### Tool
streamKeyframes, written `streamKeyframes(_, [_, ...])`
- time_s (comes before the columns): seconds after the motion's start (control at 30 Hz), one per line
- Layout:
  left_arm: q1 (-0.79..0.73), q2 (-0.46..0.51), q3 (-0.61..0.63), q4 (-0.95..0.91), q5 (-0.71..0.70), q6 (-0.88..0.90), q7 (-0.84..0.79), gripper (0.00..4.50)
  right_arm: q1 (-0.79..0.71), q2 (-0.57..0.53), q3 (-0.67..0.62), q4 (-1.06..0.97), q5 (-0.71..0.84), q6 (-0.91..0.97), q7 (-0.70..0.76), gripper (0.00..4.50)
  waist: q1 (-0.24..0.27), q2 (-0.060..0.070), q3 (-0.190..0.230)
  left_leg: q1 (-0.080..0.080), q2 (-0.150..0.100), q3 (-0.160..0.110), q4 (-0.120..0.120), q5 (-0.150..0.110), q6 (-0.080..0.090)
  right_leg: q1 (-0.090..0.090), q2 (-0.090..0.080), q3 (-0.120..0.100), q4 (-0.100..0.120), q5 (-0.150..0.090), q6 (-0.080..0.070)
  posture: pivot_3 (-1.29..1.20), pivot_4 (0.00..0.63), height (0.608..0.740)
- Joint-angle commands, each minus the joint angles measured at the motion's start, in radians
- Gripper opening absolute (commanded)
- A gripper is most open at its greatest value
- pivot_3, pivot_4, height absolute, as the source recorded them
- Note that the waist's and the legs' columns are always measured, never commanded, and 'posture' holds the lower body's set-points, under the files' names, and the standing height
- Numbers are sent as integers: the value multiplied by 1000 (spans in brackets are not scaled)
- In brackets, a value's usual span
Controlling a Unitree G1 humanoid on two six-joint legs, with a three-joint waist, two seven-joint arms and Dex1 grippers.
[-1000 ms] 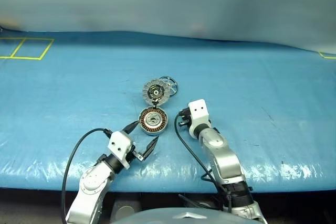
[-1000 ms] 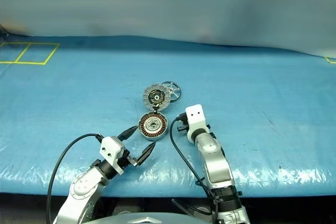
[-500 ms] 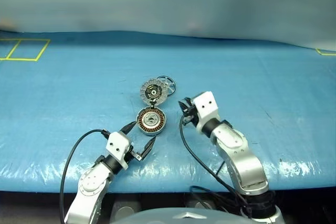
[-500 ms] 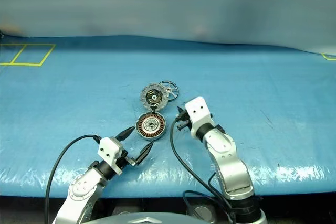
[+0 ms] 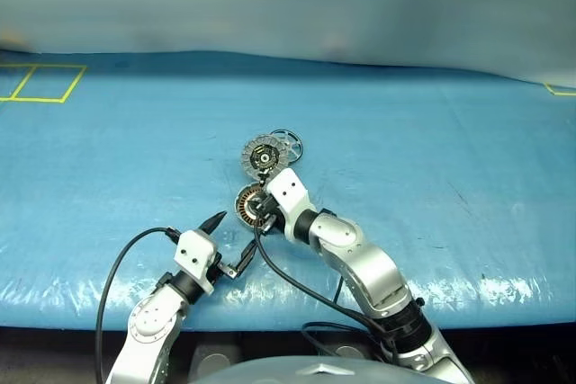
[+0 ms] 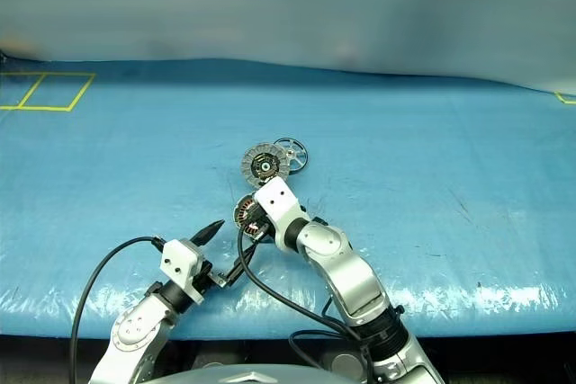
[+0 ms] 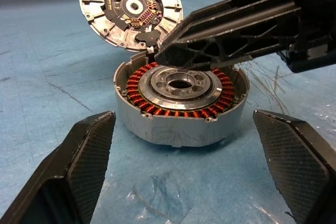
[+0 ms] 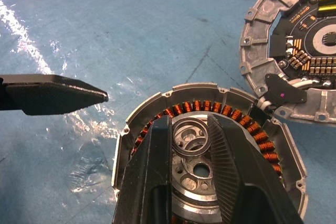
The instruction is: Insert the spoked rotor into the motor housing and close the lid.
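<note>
Blue sheeting covers the surface (image 5: pixel 432 132). Beyond the right gripper (image 8: pixel 191 145), the rotor (image 5: pixel 287 144) lies unheld beside the lid (image 5: pixel 263 156). That gripper, narrowed on a small metal ring, hangs over the housing (image 7: pixel 181 103); it is best redirected to the rotor once free. Coils are shown by wrist views. The left gripper (image 7: pixel 184 166) is spread wide.

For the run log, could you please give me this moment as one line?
left gripper open near motor housing | right gripper over its centre | lid open | spoked rotor on table beyond lid
</note>
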Motion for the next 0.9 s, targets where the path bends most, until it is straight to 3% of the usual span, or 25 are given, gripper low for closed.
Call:
streamKeyframes(0.03, [2,-9,-1,-6,-9,-34,-2,4500,-16,3,3,4,-2,-29,-1,653,0,0,0,0,0,0,0,0,0,0,0,0,0,0,0,0,150,740])
streamKeyframes(0.9, [-22,-25,-23,16,1,-35,-14,4500,2,-13,-25,16,6,-23,-16,653,0,0,0,0,0,0,1,0,0,0,0,0,0,0,0,0,150,740])
